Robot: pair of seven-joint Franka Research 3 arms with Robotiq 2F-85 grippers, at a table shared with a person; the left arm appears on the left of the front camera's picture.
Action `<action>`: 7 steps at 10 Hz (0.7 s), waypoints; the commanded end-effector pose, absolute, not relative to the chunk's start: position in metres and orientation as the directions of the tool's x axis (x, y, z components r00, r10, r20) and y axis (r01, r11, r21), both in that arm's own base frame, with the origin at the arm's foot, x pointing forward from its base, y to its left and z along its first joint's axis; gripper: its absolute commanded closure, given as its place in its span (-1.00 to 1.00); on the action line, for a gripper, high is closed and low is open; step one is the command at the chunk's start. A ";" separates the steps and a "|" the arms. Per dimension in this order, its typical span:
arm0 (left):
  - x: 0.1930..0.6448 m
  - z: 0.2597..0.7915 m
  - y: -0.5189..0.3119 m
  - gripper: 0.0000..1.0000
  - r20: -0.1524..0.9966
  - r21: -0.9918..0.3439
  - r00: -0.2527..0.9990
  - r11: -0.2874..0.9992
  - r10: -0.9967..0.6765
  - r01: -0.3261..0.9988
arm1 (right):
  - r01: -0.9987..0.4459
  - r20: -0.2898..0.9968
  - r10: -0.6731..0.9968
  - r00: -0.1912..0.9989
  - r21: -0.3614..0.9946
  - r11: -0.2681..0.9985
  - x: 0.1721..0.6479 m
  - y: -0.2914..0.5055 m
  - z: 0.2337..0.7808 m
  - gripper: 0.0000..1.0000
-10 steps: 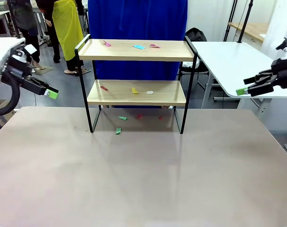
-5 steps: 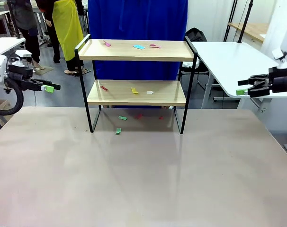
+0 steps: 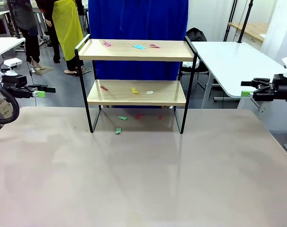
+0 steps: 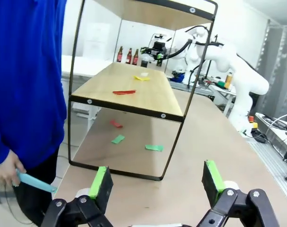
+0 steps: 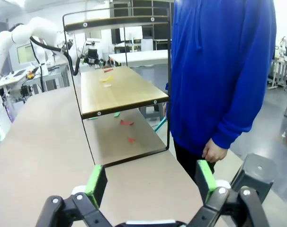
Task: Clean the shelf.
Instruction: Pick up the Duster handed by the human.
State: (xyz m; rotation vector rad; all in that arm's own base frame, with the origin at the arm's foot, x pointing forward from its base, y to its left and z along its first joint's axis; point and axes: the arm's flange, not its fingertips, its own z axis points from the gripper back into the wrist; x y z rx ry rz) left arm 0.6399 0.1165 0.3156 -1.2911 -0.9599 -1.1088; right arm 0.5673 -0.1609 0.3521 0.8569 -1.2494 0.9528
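Note:
The shelf stands at the far middle of the table, two light wooden boards in a thin black frame. Small coloured scraps lie on its top board, on its lower board and on the table under it. My left gripper hovers open at the table's left edge, pointing toward the shelf, well clear of it. At the right edge my right gripper also stands open, nothing between its fingers. The left wrist view shows the shelf beyond the open left gripper; the right wrist view shows the shelf beyond the right gripper.
A person in a blue top stands right behind the shelf, with a teal tool in one hand. A second white table stands at the back right. The near tabletop is bare.
Both arms have moved toward the far side of the table, and their grippers have levelled out. Both stay open. The scraps have not moved.

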 end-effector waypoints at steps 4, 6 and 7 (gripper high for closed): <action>0.631 0.320 0.130 -1.00 0.999 -0.047 0.049 -0.077 0.013 0.996 | -0.921 0.993 0.079 0.091 0.054 0.386 0.567 -0.163 0.358 -1.00; 0.624 0.322 0.134 -1.00 1.000 -0.017 0.019 -0.069 0.023 0.997 | -0.916 0.992 0.080 0.101 0.062 0.395 0.567 -0.163 0.358 -1.00; 0.622 0.324 0.135 -1.00 0.999 -0.008 0.010 -0.071 0.035 0.997 | -0.914 0.992 0.076 0.104 0.065 0.400 0.567 -0.164 0.359 -1.00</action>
